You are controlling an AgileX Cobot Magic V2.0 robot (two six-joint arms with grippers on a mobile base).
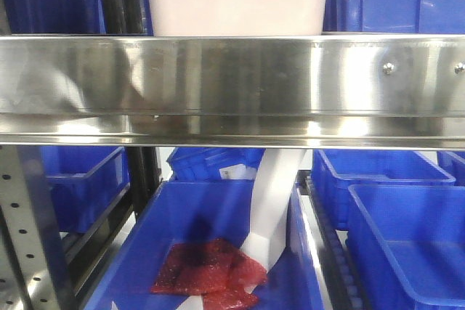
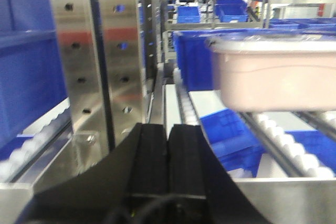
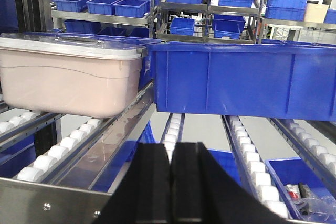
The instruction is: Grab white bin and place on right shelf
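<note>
white bin [image 3: 71, 80] on right shelf [image 1: 232, 85] | bin top cropped | fingers closed, empty

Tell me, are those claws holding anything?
No. Both the left claw and right claw are shut on nothing; the white bin sits untouched on the shelf.

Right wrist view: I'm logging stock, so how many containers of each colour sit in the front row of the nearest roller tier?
White bin: 1
Blue crate: 2
Total: 3
</note>
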